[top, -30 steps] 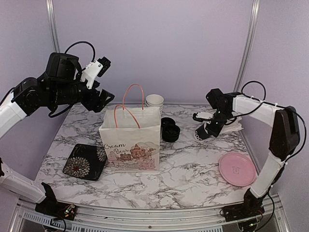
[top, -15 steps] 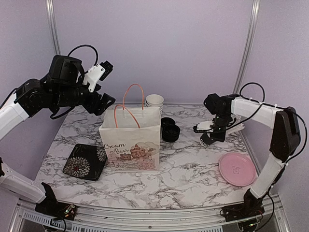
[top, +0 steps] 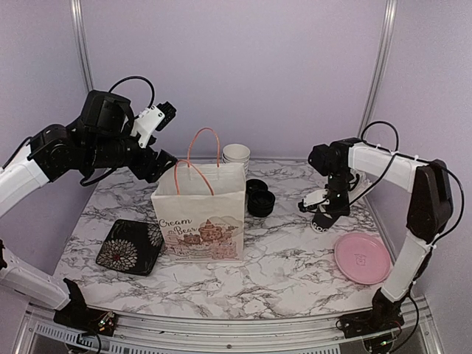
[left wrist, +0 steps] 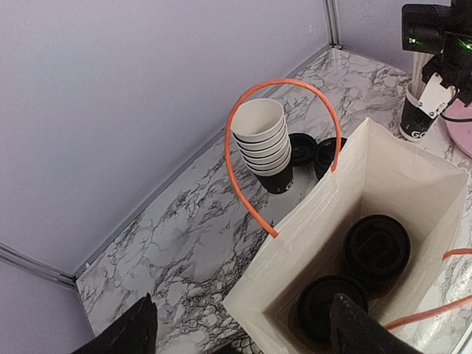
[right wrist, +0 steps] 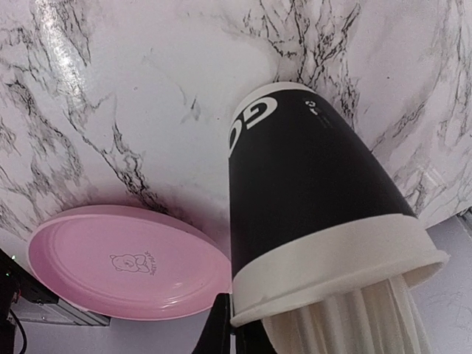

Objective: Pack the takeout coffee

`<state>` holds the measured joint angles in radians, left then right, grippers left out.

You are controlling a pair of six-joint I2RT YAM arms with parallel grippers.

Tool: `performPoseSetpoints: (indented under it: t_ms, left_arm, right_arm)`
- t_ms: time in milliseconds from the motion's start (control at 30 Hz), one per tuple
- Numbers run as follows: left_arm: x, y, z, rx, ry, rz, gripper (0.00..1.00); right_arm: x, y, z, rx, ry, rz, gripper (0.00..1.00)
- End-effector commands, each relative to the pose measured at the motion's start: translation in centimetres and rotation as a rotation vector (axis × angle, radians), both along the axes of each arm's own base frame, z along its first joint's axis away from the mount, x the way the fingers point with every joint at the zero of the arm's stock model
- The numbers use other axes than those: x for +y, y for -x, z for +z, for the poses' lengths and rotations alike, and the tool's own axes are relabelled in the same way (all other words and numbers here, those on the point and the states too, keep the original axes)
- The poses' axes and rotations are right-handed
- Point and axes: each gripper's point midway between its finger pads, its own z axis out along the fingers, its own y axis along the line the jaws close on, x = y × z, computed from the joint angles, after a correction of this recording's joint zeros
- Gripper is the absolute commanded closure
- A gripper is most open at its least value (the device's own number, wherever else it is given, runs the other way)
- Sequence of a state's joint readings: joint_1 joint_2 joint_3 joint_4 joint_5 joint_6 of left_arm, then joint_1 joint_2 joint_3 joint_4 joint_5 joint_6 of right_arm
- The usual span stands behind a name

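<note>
Your left gripper (left wrist: 247, 332) stands spread above the paper bag (left wrist: 317, 214); two lidded takeout coffees (left wrist: 377, 245) sit inside, below it. Your right gripper (right wrist: 232, 332) pinches the straw cup (right wrist: 310, 192) rim, pink plate (right wrist: 125, 262) just beside.

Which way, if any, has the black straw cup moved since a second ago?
Yes. The black straw cup, held by the right gripper, has moved toward the robot's bases and ended closer to the pink plate.

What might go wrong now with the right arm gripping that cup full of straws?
The right pincer pinches only the rim of the straw cup, so it may slip and spill straws. The cup is close to the pink plate and might knock it.
</note>
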<state>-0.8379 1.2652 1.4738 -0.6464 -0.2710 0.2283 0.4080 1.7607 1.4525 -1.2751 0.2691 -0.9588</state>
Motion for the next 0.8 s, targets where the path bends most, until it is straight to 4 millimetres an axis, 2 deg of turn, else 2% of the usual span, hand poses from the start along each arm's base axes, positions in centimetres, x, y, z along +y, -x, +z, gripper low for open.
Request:
performPoseSetpoints:
  t_ms: [0,133,500,600,767]
  left_arm:
    - [-0.1,0.0,0.6,-0.026,0.012,-0.006,0.18]
    - [-0.1,0.1,0.5,-0.024,0.011,-0.008,0.18]
    - [-0.4,0.1,0.5,-0.019,0.024,-0.016,0.18]
    - [-0.2,0.2,1.2,-0.031,0.037,-0.01,0.18]
    - [-0.1,0.8,3.0,-0.045,0.095,-0.022,0.14]
  right_arm:
    - [0.6,-1.1,0.5,-0.036,0.038,0.024,0.9]
    - [1.4,-1.8,1.2,-0.075,0.018,0.029,0.8]
    - [1.8,-2.5,2.8,-0.142,-0.016,0.026,0.68]
    - [2.1,-2.2,4.0,-0.17,-0.04,0.029,0.64]
    - [3.5,-1.1,7.5,-0.236,-0.175,0.045,0.54]
